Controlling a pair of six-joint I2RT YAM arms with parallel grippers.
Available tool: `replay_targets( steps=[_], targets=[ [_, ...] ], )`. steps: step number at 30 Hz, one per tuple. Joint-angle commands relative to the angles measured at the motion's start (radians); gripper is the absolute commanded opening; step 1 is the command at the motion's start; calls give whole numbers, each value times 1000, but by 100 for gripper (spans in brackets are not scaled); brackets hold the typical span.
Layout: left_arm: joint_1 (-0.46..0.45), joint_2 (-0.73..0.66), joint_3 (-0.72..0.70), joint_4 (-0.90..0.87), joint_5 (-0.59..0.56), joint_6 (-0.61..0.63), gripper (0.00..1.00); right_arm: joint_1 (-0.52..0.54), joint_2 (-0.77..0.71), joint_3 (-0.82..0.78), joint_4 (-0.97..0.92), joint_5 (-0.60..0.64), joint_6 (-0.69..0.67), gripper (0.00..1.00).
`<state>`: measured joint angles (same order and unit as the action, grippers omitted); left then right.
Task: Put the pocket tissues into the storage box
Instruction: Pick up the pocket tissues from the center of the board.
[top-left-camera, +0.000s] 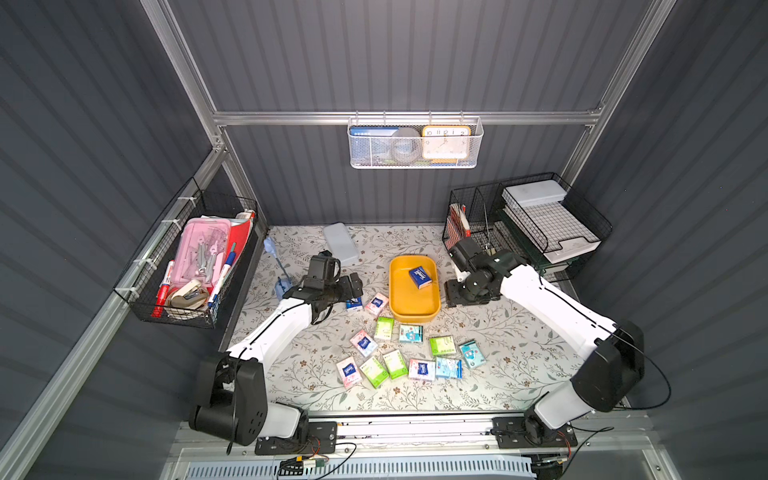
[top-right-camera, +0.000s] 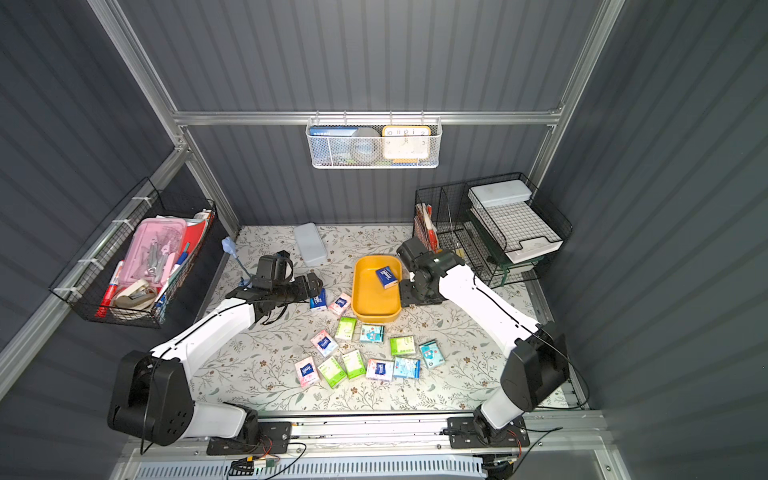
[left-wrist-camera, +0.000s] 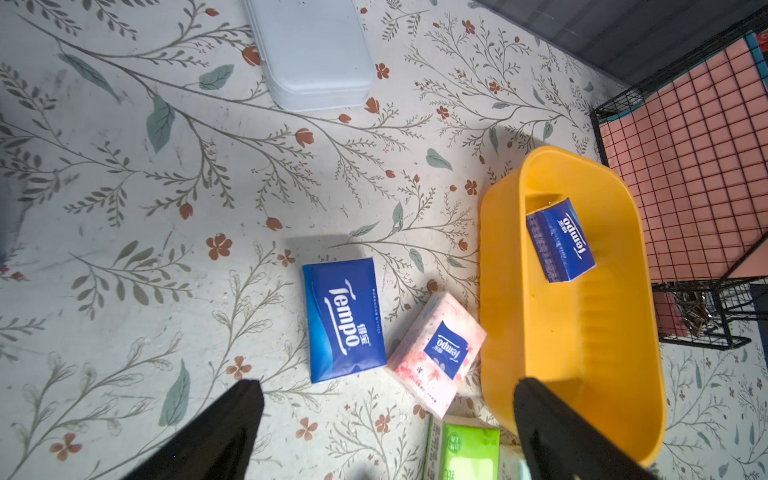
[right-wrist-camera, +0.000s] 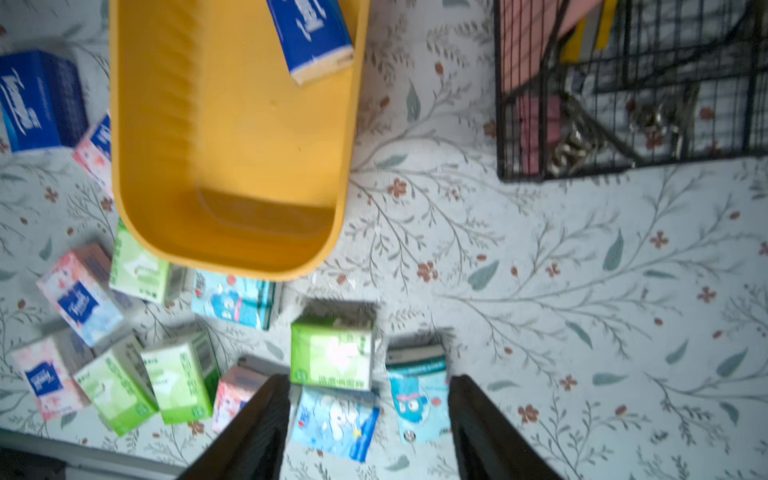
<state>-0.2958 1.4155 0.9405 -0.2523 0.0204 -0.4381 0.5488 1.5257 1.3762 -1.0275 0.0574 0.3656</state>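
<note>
The storage box held one dark blue packet, tilted against its wall. The other pocket tissues lay on the tabletop beside the box, one half-hidden beneath the left hand. Both it and the right hand were spread, empty.

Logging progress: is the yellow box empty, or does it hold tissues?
Nearly empty. The box holds one dark blue packet, tilted against a wall; the rest of its floor is bare. Other packets lie outside it.
</note>
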Motion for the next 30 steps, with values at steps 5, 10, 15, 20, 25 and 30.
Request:
replay_targets(
  steps=[5, 10, 15, 20, 25, 30],
  targets=[
    [-6, 16, 27, -2, 63, -51, 99, 5, -174, -228, -74, -68, 28, 64],
    [-14, 48, 40, -11, 78, -65, 99, 5, -241, -363, -38, -67, 59, 69],
    [-25, 77, 63, -16, 102, -89, 99, 5, -245, -440, 35, -74, 69, 75],
    [-36, 80, 79, -19, 97, -90, 99, 5, -151, -465, 104, -54, 38, 75],
    [-36, 66, 75, -35, 86, -81, 99, 5, -73, -469, 155, -40, 10, 93],
    [-36, 54, 69, -50, 73, -71, 99, 4, -20, -483, 190, -39, 1, 90]
  ],
)
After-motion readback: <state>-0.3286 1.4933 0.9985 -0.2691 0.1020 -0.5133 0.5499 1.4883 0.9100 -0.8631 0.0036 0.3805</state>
